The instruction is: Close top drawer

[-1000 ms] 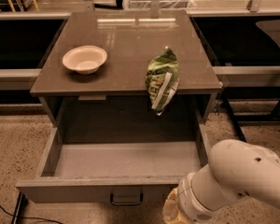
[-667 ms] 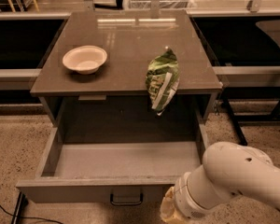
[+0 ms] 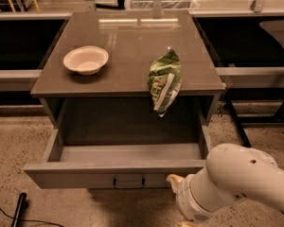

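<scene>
The top drawer (image 3: 61, 174) stands pulled well out from under the grey-brown tabletop (image 3: 128, 37), and its inside shows nothing in it. A small dark loop handle (image 3: 128, 182) sits at the centre of its flat front. My white arm (image 3: 236, 186) comes in from the lower right. My gripper (image 3: 173, 179) shows only as a cream tip against the drawer front, just right of the handle. The two lower drawers are hidden below the open one.
A white bowl (image 3: 85, 59) sits on the tabletop at the left. A green chip bag (image 3: 164, 79) hangs over the tabletop's front edge above the drawer. A dark cable and plug (image 3: 18, 209) lie on the speckled floor at the lower left. Dark benches flank the table.
My gripper has opened against the drawer front. The drawer front has slid back a little toward the cabinet. The bowl and chip bag have not moved.
</scene>
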Controlling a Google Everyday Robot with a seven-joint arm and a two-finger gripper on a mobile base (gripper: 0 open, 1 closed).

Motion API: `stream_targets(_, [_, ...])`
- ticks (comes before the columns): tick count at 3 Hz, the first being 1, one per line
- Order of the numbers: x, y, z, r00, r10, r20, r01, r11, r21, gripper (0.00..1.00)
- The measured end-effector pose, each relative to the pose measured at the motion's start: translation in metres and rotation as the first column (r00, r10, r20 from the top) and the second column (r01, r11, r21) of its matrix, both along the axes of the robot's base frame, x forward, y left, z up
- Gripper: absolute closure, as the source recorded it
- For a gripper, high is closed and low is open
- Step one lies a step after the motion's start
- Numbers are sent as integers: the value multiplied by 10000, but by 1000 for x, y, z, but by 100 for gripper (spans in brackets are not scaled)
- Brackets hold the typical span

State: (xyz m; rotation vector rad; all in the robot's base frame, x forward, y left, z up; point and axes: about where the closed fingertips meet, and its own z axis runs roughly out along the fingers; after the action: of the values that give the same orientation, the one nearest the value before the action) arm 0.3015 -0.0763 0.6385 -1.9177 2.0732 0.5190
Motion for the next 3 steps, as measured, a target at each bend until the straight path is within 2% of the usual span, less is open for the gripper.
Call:
stream_targets(1, [0,0,0,10000,0,0,0,10000,0,0])
stream_targets(2, [5,-2,5,9994,182,304,-177,9997,-183,16])
stream_targets(3, [20,-12,14,9954,373,887,-357,9992,-199,38])
